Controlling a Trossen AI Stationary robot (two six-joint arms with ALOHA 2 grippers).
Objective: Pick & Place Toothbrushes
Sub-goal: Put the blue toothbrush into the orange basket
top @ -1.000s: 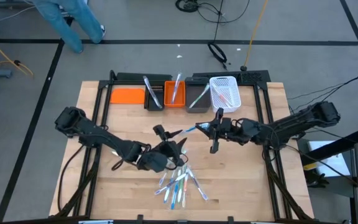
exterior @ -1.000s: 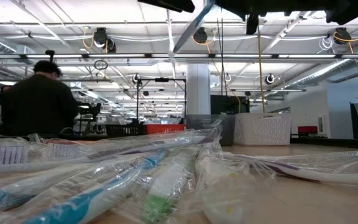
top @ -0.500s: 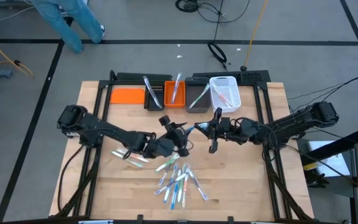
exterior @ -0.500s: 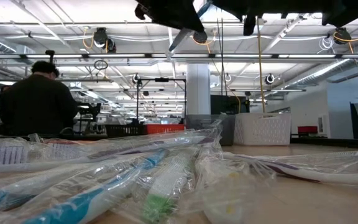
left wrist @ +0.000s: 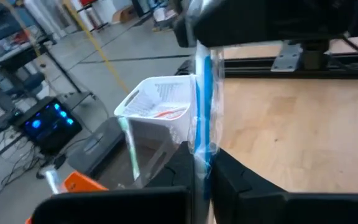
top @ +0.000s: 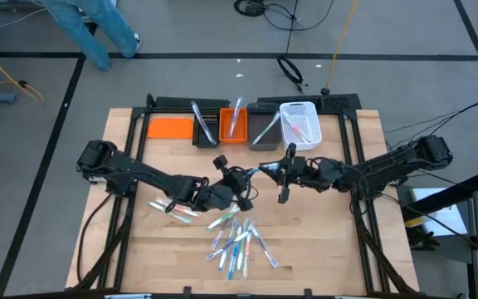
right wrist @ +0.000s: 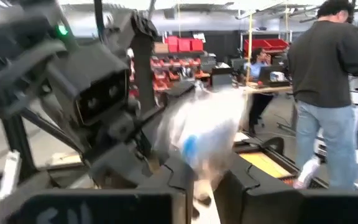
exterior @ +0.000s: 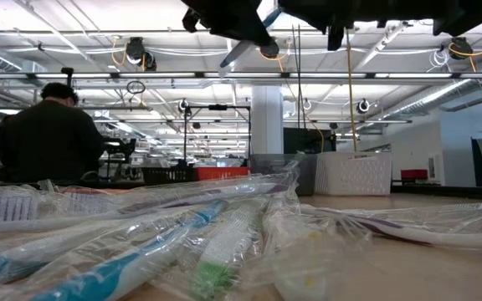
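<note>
A blue toothbrush in a clear wrapper (top: 253,174) hangs in the air over the table's middle, spanning my two grippers. My left gripper (top: 241,181) is shut on its left end. My right gripper (top: 267,170) is shut on its right end. In the left wrist view the toothbrush (left wrist: 202,106) runs from my own fingers forward to the right gripper (left wrist: 253,25). A pile of wrapped toothbrushes (top: 237,241) lies flat on the table nearer the front edge, and a few more toothbrushes (top: 177,209) lie to the left. My left gripper pinches the toothbrush's wrapped end (left wrist: 202,168) between its two fingers, coming about level from the table's left, with the fingers roughly along the brush. The brush is lifted clear of the table. My right gripper has the opposite end (right wrist: 197,165) between its two fingers, coming about level from the table's right. The wrapper bunches in front of the fingers. The brush stays clear of the table, about level between the two grippers.
Along the far edge stand an orange lid or tray (top: 170,127), a dark bin (top: 206,126), an orange bin (top: 233,124), a grey bin (top: 264,133) and a white basket (top: 299,123), the bins and basket holding toothbrushes. A person (exterior: 53,134) stands beyond the table.
My left gripper has gone toward the far edge and the right gripper, and shut on the free end of the toothbrush that the right gripper holds. The right arm has kept still. The toothbrush has tipped a little.
</note>
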